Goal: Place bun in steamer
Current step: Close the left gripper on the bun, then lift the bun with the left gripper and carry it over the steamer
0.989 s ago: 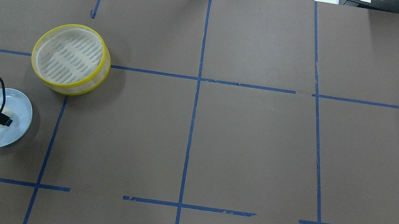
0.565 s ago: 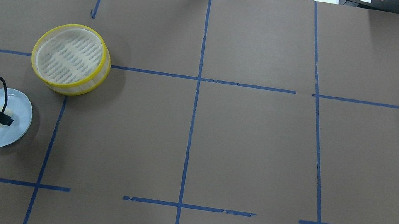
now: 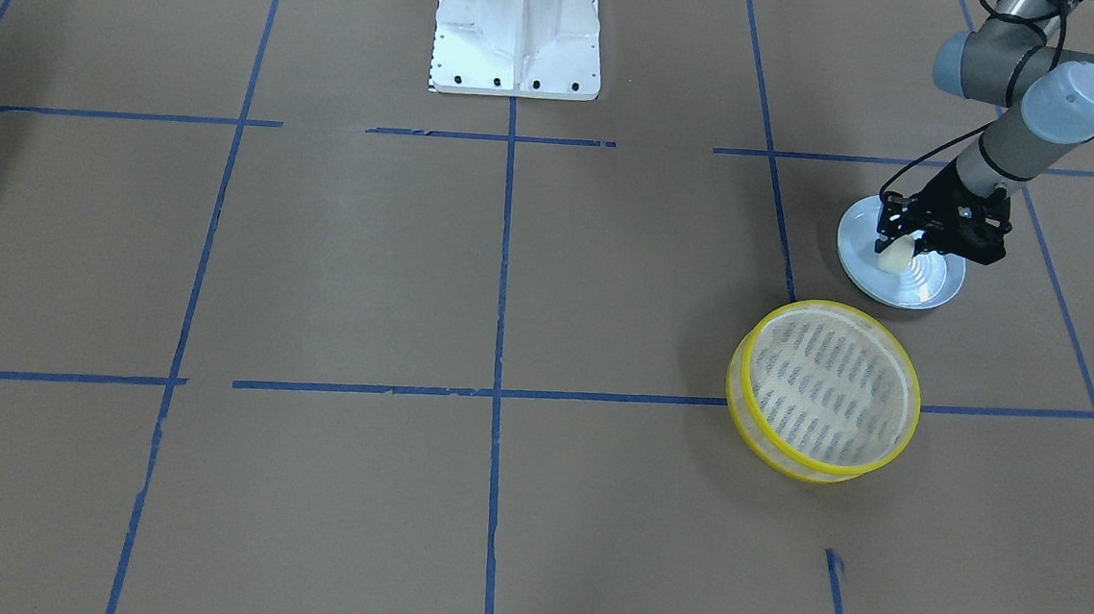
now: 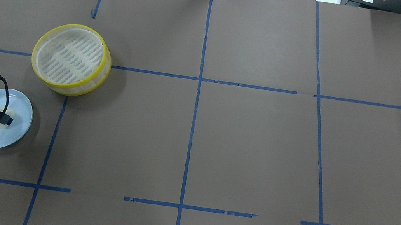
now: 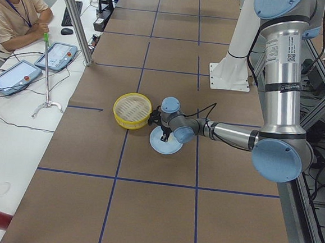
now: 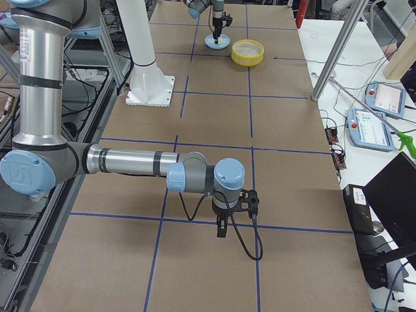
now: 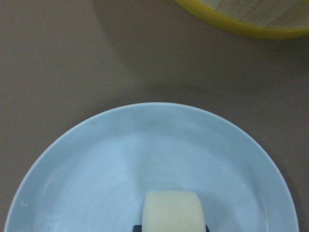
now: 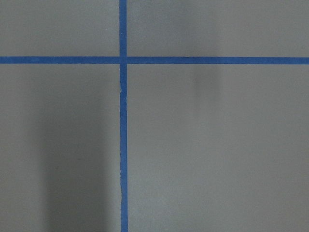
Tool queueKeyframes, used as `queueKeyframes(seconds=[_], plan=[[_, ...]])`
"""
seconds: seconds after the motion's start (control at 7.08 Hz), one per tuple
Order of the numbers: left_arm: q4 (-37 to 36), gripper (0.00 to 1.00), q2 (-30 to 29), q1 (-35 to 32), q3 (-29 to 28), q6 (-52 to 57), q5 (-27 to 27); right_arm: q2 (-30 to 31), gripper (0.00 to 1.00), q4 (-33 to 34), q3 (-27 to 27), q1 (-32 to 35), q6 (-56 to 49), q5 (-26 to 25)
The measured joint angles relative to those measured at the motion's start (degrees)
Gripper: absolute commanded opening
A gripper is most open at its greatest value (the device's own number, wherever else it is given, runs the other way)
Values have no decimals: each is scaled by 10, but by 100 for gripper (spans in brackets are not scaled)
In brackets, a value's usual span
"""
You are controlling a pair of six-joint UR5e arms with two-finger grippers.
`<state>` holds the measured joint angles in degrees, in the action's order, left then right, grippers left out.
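Bun (image 3: 894, 258), upper right in the front-facing view, is clamped by the left gripper (image 3: 901, 247) over the plate (image 3: 929, 287), with the steamer (image 3: 826, 305) below-left. In the left wrist view the bun fills the finger gap at bottom centre, probably pinched for lifting. The right gripper (image 6: 221, 231) appears only in the side view, so its fingers are unreadable.

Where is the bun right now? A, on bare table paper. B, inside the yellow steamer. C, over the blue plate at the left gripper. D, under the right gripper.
C: the bun is over the plate, at the tips of the left gripper; the steamer holds nothing.
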<state>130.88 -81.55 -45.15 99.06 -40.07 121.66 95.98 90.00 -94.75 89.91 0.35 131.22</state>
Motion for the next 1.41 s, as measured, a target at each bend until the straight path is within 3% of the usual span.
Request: queueKeyframes(seconds=[0.42,0.71,0.99,1.41], plan=[[-4,41,3,-22,72,-3,7,0,100,0,0,0,0,0],[-10,41,-19,-54,86,-23,17,0,100,0,0,0,0,0],[-67,41,-86,-64,65,-72,21,0,100,0,0,0,0,0],[-205,41,-238,-87,-17,-103,20,0,100,0,0,0,0,0]])
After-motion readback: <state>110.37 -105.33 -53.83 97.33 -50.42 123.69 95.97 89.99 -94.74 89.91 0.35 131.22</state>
